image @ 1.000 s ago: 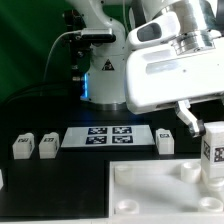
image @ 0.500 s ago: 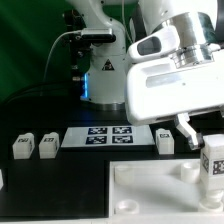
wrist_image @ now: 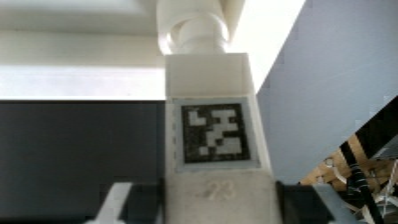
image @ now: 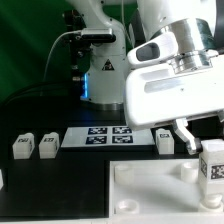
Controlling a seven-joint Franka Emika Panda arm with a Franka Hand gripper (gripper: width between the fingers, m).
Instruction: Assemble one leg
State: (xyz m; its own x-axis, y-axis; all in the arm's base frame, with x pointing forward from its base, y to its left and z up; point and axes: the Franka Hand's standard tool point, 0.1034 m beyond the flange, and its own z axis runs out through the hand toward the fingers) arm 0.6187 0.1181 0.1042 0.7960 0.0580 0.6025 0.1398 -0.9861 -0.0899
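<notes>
Hand (image: 204,143) pinching leg (image: 212,170) near top. Leg upright, at 4 o'clock of exterior view, low over tray (image: 140,190) corner. Vertical hold likely for straight insertion into tray. Seating: cannot tell.

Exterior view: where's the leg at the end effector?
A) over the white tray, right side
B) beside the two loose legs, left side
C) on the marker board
A: the leg stands upright over the white tray at the exterior view's right.
</notes>
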